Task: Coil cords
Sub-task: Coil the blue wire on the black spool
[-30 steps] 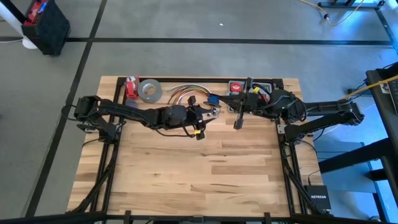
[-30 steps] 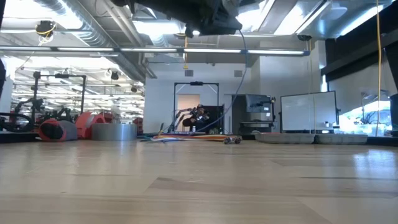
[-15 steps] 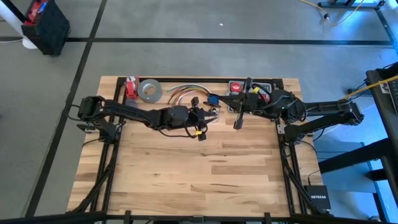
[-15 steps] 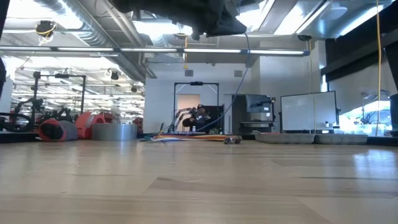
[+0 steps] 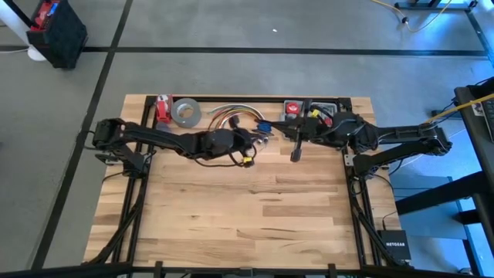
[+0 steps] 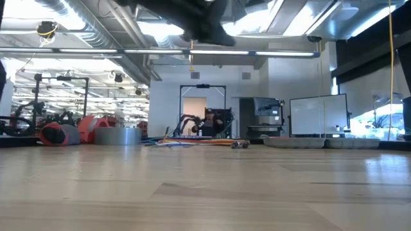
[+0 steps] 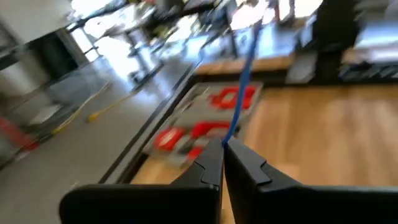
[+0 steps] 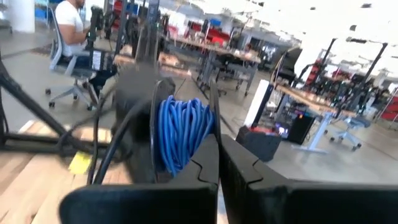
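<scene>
Both arms are reaching in over the far half of the wooden surface [image 5: 247, 208], meeting near 12 o'clock. The left gripper [image 7: 222, 149] has its 2 fingers pressed together on a thin blue cord [image 7: 241, 87], which runs taut out from between the tips toward the right gripper. In the high view that left gripper [image 5: 258, 133] sits just left of centre, right beside the arched bundle of orange and red cables [image 5: 225, 116] and a spool of blue cord [image 5: 263, 124].

The right gripper [image 8: 216, 146] is pinched together too, with a thick coil of blue cord [image 8: 182, 130] wound on a dark spool right at its fingertips; whether the tips actually grip it I cannot tell. From above, the right gripper [image 5: 297, 133] is at about 1 o'clock, near the tool case [image 5: 295, 108] with red parts inside.

At 11 o'clock a grey roll of tape [image 5: 185, 113] lies flat, with a red item [image 5: 162, 110] just left of it.

Off in the room behind, a person in a white shirt [image 8: 69, 18] sits on an office chair.
</scene>
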